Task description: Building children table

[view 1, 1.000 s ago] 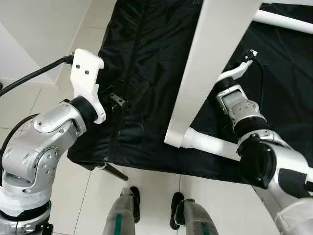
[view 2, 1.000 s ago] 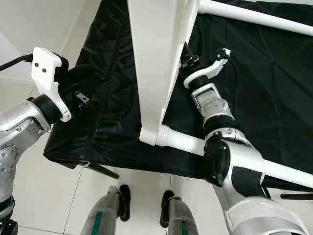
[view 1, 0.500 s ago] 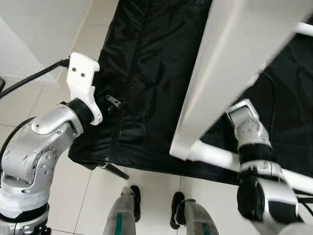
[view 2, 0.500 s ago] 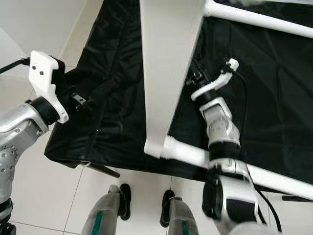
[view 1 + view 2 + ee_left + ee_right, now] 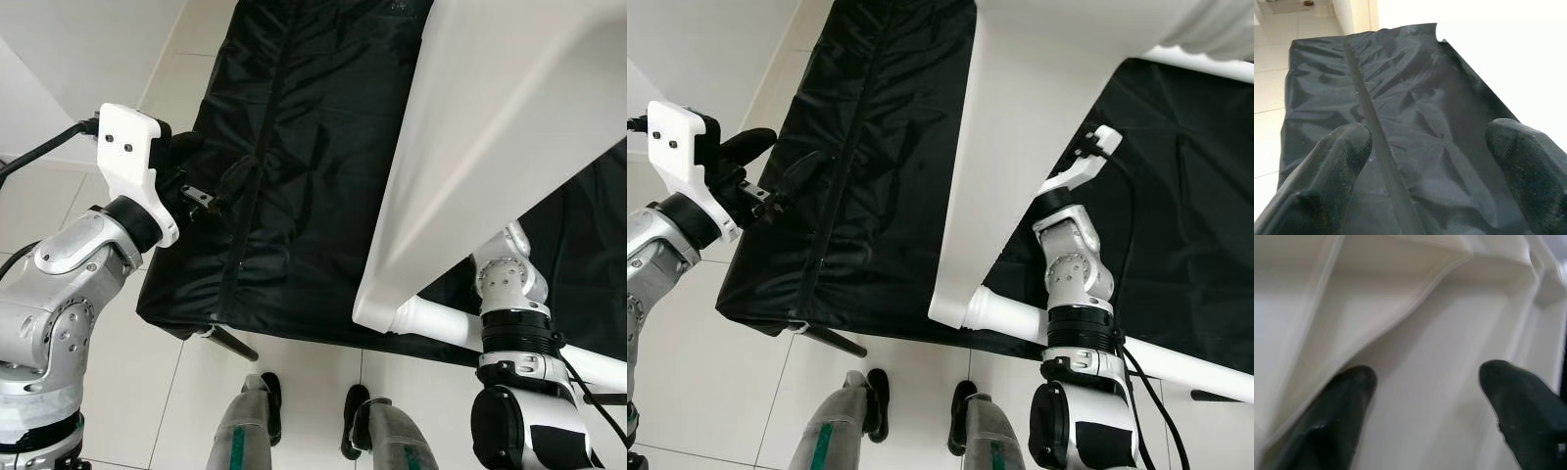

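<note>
White tabletop [image 5: 490, 147] with a white tube leg [image 5: 436, 321], over a glossy black cloth [image 5: 294, 147]. Pale cream floor tiles [image 5: 127, 382]. Black fingers [image 5: 1347, 147] on the left tool [image 5: 1425, 142]; silver arms.

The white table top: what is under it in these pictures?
Under the tilted white table top lie black fabric, a white leg tube and the right tool at its ribbed underside. Anything further beneath is covered.

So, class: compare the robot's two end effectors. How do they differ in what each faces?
The left end effector hangs open over the black fabric sheet, touching nothing. The right end effector is also open but points at the underside of the white tabletop, very close to it. Both have two black fingers spread apart.
</note>
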Motion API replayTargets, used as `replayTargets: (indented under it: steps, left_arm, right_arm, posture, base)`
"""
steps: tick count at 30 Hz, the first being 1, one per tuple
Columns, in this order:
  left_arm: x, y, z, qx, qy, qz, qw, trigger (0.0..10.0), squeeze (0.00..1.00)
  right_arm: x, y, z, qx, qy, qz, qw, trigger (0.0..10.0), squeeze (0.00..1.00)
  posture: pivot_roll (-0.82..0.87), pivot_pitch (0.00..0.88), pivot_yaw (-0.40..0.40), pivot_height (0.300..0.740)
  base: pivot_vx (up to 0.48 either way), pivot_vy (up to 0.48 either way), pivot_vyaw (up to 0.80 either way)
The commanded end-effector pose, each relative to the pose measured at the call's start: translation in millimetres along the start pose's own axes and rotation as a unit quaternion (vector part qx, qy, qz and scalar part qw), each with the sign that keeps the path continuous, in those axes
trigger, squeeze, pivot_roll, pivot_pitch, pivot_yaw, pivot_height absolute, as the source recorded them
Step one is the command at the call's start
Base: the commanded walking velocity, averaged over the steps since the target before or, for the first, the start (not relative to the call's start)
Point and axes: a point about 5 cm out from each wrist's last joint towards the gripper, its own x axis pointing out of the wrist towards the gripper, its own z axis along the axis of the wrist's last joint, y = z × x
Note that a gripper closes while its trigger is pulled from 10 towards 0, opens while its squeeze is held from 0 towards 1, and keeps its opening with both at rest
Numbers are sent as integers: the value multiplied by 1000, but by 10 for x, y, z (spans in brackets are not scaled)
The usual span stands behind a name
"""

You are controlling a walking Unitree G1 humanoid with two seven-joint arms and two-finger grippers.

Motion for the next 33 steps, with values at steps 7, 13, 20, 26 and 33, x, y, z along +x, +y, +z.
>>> replayTargets:
  steps: [7,13,20,26,33]
  left_arm:
    - [-50,-31,-10,-3,4,-16,1000,10000,0]
    - [-88,-41,-28,-5,12,-20,1000,10000,0]
    - [-98,-37,-32,-6,16,-23,1000,10000,0]
    - [-102,-33,-34,-7,19,-32,999,10000,0]
    - [-131,-78,-93,-13,22,-34,999,10000,0]
  right_arm:
    - [71,97,87,78,-49,-14,996,10000,0]
    - [3,51,34,47,-36,-75,995,10000,0]
    - [-51,-44,-35,-5,10,-142,990,10000,0]
    - [-51,36,-41,-116,26,-143,982,10000,0]
    - [-156,203,-25,-238,11,-155,959,10000,0]
  posture:
    - [70,199,52,740]
    - [71,200,49,740]
    - [68,197,53,740]
    - [65,188,52,740]
    - [63,182,41,740]
  base:
    - [0,0,0]
    - [0,0,0]
    - [0,0,0]
    - [0,0,0]
    - [0,0,0]
